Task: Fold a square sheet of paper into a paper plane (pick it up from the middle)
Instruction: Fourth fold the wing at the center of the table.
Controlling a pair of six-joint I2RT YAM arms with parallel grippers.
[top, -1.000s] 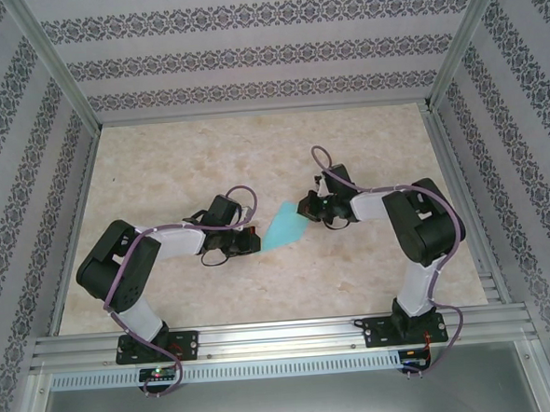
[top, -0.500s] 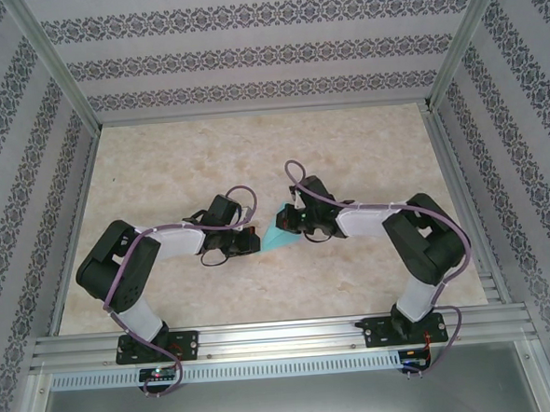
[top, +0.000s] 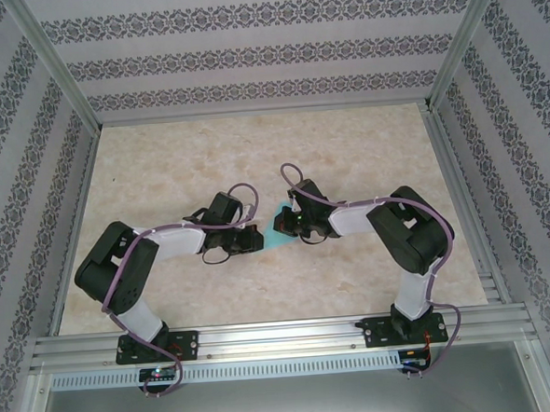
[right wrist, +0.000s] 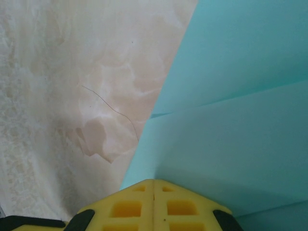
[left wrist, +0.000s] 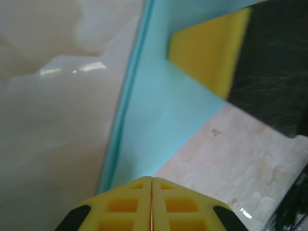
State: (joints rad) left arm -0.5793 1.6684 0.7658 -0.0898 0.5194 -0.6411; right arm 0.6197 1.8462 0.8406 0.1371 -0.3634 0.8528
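Note:
The square sheet of paper, turquoise-blue and folded into layers with creases, lies flat on the table between the two arms, mostly covered from above. My left gripper is shut, its yellow tips resting at the paper's narrow end. My right gripper is shut too. Its tips sit on top of the folded layers, beside the paper's left edge. One of its yellow fingers presses on the sheet in the left wrist view. Neither gripper has paper between its jaws.
The marbled beige table stretches free behind and to both sides of the arms. Aluminium rails run along the near edge, and patterned walls close in the other sides. A thin hair-like line lies on the table.
My right gripper has slid left across the paper toward the left gripper and now covers most of it. The left arm has stayed in place.

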